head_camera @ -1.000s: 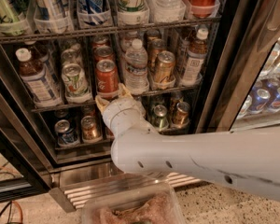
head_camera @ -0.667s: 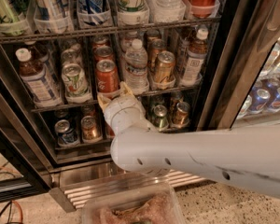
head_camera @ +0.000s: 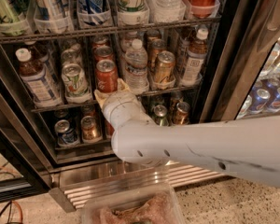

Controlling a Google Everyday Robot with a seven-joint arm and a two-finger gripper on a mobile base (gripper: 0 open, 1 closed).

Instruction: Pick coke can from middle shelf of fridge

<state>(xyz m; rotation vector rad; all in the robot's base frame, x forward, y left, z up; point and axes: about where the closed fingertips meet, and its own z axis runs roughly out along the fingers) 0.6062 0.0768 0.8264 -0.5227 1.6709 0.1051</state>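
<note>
The coke can (head_camera: pixel 106 75), red with a silver top, stands at the front of its row on the middle shelf (head_camera: pixel 51 107) of the fridge (head_camera: pixel 226 73), whose glass door is open. My gripper (head_camera: pixel 111 91) is at the foot of the can, reaching in over the shelf's front edge. Its beige fingertips (head_camera: pixel 101 97) are spread to either side of the can's base, open and empty. My thick white arm (head_camera: pixel 200 146) crosses the lower right and hides part of the lower shelf.
A white-and-green can (head_camera: pixel 74 80) stands left of the coke can and a water bottle (head_camera: pixel 136 65) right of it, then a gold-brown can (head_camera: pixel 163 66). White-capped brown bottles (head_camera: pixel 35 76) end the row. The ribbed steel grille (head_camera: pixel 126 183) and a clear tub (head_camera: pixel 130 209) lie below.
My gripper has moved only slightly and is still at the base of the coke can. The can and its neighbours have not moved.
</note>
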